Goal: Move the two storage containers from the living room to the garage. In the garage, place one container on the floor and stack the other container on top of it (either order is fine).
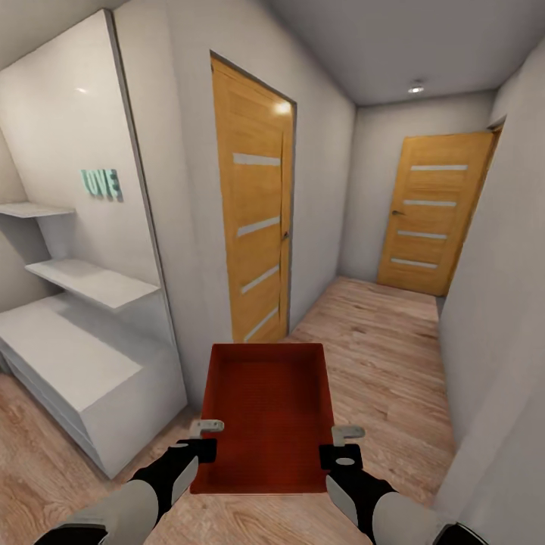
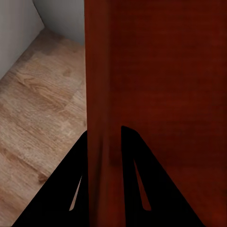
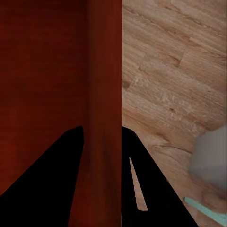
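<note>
Reaching forward side by side in the head view, the left gripper (image 1: 206, 439) and right gripper (image 1: 342, 445) each clamp a side wall of the empty storage container (image 1: 266, 412), held above the wood-plank floor (image 1: 378, 341). A white shelf unit (image 1: 83, 356) stands left; two wooden doors (image 1: 253, 219) lie ahead. Left wrist view: black fingers (image 2: 71, 189) straddle the container wall (image 2: 101, 94). Right wrist view: fingers (image 3: 56, 179) pinch the opposite wall (image 3: 104, 94).

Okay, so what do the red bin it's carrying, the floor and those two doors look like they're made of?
The storage container: likely moulded plastic, matte orange-red with a fine ribbed base. The hallway floor: light wood plank or laminate, with visible grain and seams. The near door and far door: honey-toned wood or veneer, slightly glossy, with pale horizontal strips, possibly frosted glass.
</note>
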You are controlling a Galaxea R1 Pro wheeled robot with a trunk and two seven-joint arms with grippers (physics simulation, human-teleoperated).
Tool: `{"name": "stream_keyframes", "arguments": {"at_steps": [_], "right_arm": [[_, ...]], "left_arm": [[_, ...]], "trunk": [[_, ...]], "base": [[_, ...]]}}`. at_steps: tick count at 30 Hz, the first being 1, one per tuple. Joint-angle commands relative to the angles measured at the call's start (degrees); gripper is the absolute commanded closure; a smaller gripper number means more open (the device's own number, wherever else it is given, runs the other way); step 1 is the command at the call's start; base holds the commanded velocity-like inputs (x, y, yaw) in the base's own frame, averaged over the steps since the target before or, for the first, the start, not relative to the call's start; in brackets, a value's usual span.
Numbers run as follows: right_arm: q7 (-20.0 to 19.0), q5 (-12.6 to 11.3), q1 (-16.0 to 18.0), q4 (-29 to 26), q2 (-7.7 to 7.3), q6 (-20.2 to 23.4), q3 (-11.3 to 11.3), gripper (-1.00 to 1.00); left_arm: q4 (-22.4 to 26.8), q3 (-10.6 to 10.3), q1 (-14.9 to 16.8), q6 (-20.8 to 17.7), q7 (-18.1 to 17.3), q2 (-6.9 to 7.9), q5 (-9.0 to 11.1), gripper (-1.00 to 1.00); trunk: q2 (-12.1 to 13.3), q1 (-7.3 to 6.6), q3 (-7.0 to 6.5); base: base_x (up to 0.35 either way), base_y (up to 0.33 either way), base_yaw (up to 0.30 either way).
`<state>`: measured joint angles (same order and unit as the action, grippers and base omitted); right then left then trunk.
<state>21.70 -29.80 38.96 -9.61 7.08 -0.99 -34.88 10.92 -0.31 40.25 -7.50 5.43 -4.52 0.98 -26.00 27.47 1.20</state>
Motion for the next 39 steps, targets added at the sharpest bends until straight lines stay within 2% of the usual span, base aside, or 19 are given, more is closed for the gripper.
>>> {"name": "stream_keyframes", "arguments": {"at_steps": [1, 8, 39], "right_arm": [[0.49, -0.25, 0.04, 0.05, -0.32, -0.24, 0.86, 1.0], [0.52, -0.25, 0.03, 0.03, -0.3, -0.28, 0.86, 1.0], [0.53, -0.25, 0.02, 0.03, -0.32, -0.24, 0.86, 1.0]], "left_arm": [[0.23, 2.9, 0.06, -0.41, 0.55, 0.91, -0.98, 1.0], [0.24, 2.89, 0.02, -0.41, 0.55, 0.91, -0.98, 1.0], [0.24, 2.91, 0.06, -0.41, 0.55, 0.91, -0.98, 1.0]], "trunk": [[-0.12, 0.06, 0.12], [-0.12, 0.06, 0.12], [-0.12, 0.06, 0.12]], "base": [[0.322, 0.0, 0.0], [0.322, 0.0, -0.066], [0.322, 0.0, -0.233]]}}
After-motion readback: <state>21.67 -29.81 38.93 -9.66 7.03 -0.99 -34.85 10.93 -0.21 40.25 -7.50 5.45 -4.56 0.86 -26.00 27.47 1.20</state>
